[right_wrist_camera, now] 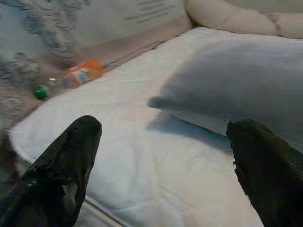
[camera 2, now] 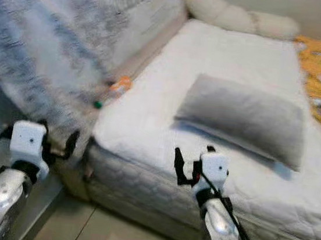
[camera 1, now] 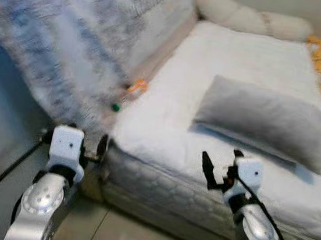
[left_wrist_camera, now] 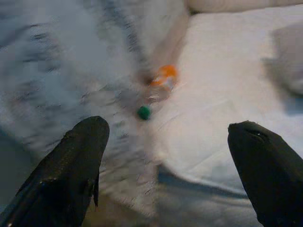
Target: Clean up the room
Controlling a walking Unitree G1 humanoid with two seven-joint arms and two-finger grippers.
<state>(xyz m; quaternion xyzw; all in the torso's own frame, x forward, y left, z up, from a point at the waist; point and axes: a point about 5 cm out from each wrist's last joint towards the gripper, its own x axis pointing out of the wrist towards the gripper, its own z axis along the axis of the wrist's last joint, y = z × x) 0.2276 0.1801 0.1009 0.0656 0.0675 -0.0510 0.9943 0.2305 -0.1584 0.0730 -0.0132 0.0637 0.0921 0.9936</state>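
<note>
Step in hand: I judge that I am lining up on the bottle (camera 1: 130, 93), the one loose piece of litter on the bed, to pick it up.
Doing it well: I would bring the left gripper (camera 1: 74, 143) in low along the mattress (camera 1: 173, 115) edge, since that arm is on the bottle's side. I would close across the bottle's body, not its cap, so it cannot squirt out sideways. The blanket (camera 1: 70, 44) lies right against it, so I would keep my fingers clear of the cloth.
Left gripper: fingers spread wide, holding nothing, hovering just off the corner of the mattress, with the bottle ahead between them in the left wrist view.
Right gripper (camera 1: 220, 169): fingers spread wide, holding nothing, at the near edge of the mattress, facing the pillow (camera 1: 263, 121).
Bottle, place: lying on its side in the seam where the mattress meets the blanket draped at the robot's left, well apart from the pillow.
Bottle, look: small, clear plastic, with a green cap and an orange label. It is blurred, so I cannot tell whether it holds liquid.
Handling: I expect it to be light and likely to roll.
</note>
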